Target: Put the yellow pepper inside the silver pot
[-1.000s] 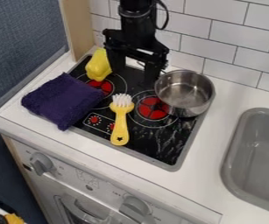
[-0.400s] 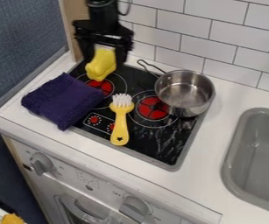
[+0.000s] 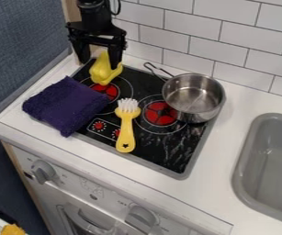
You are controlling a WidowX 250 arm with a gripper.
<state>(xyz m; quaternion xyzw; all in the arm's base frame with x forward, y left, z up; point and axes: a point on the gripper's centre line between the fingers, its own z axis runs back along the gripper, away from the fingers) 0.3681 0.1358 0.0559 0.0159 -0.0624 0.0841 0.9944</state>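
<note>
Black hob [image 3: 161, 159], clockwise: one yellow brush [image 3: 126, 133] near centre; one purple cloth [image 3: 66, 105] at nine o'clock; one silver pot [image 3: 194, 98] at two; one yellow pepper [image 3: 104, 73] at eleven, long axis roughly twelve-to-six, narrower end toward twelve; one gripper [image 3: 98, 62] above, fingers apart.

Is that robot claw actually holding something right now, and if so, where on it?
Nothing is held: the gripper is open over the yellow pepper, with a clear gap on one side, and the pepper rests on the stovetop.
</note>
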